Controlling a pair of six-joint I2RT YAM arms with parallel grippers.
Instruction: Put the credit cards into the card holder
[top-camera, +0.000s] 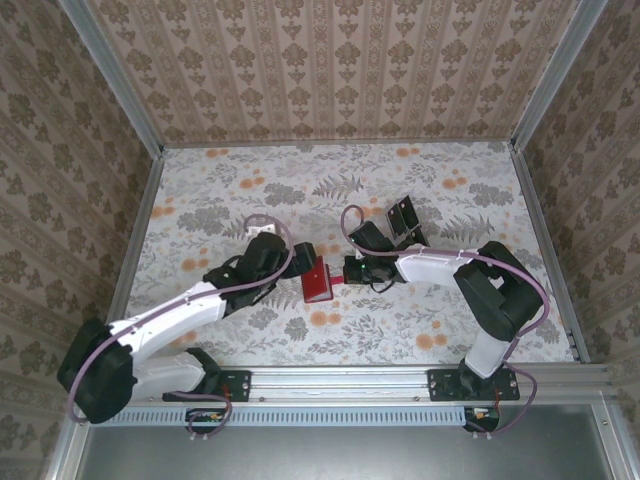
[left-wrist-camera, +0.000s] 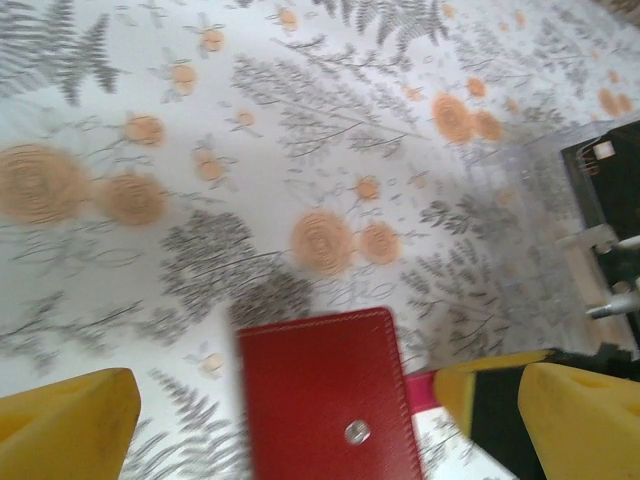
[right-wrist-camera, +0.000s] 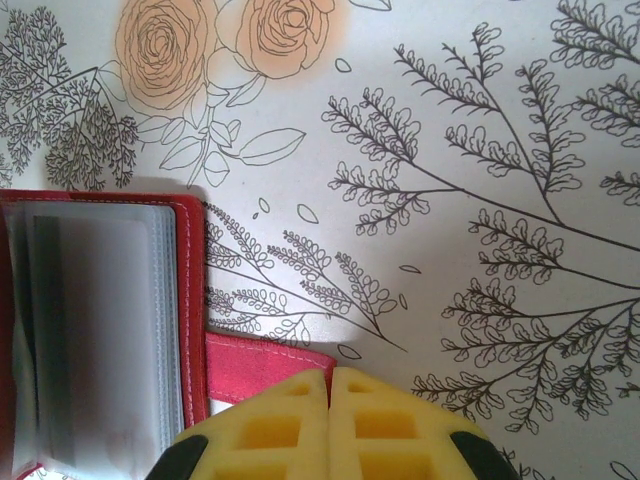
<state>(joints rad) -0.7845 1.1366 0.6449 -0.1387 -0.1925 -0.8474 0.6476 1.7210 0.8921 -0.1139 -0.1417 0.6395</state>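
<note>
Card holder (top-camera: 322, 282): red, near the middle of the flowered counter (top-camera: 220, 190), between the two arms. In the top view it looks propped, one flap raised.

Left gripper (left-wrist-camera: 330, 390): at 9 o'clock of the card holder. Yellow fingers (left-wrist-camera: 70, 425) spread as wide as they go, holding nothing. The left wrist view looks down on the red cover, which sits between the fingers and below them; whether it touches them, cannot tell. A metal snap (left-wrist-camera: 357, 432) shows on the cover.

Right gripper (right-wrist-camera: 330, 385): at 3 o'clock of the card holder. Fingers pressed together with no gap, pinching the end of the red strap (right-wrist-camera: 262, 365) that sticks out from the card holder's edge. In the right wrist view the inside faces the camera, with clear pockets (right-wrist-camera: 100, 330) over a greyish lining. No card visible in the pockets.

Credit cards (top-camera: 404, 214): dark, at about 1 o'clock of the card holder and well apart from it, sitting in a clear tray (left-wrist-camera: 520, 170). Their number is too small to tell.
</note>
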